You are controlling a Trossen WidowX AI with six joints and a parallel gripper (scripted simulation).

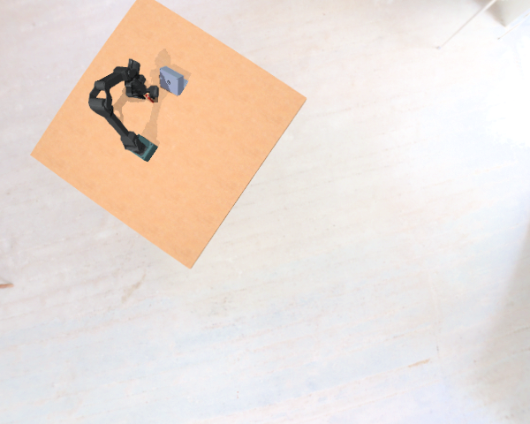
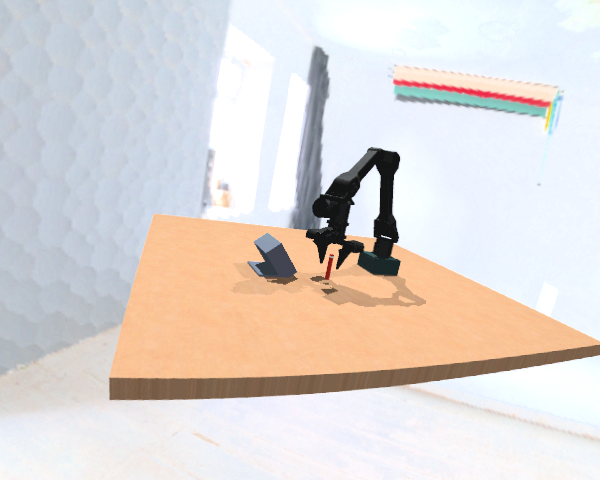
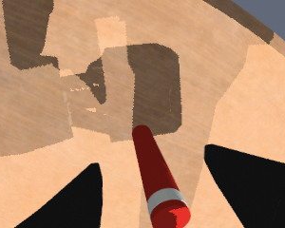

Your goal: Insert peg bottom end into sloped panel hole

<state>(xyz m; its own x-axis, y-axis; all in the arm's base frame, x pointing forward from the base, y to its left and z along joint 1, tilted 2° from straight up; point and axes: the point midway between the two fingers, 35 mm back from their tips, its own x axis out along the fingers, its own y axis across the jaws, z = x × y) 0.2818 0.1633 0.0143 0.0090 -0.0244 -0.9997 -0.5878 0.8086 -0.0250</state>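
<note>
The red peg [image 1: 148, 97] [image 2: 328, 271] [image 3: 154, 166] stands upright on the table, round, with a pale grey band near its top. My gripper [image 2: 329, 265] [image 3: 154, 161] points down around the peg's upper part, partly open, with one finger on each side. In the wrist view there is a gap between the peg and both fingers. The blue-grey sloped panel [image 1: 176, 85] [image 2: 280, 259] [image 3: 271, 16] stands beside the peg. Its round hole [image 1: 168, 82] shows in the top view and is empty. The hole is out of sight in the other views.
The wooden table [image 1: 210, 137] [image 2: 290, 335] carries the panel, the peg and the arm's dark green base [image 1: 150, 151] [image 2: 378, 264]. The base is on the peg's other side from the panel. Shadows of the arm fall around the peg and on part of the panel's face.
</note>
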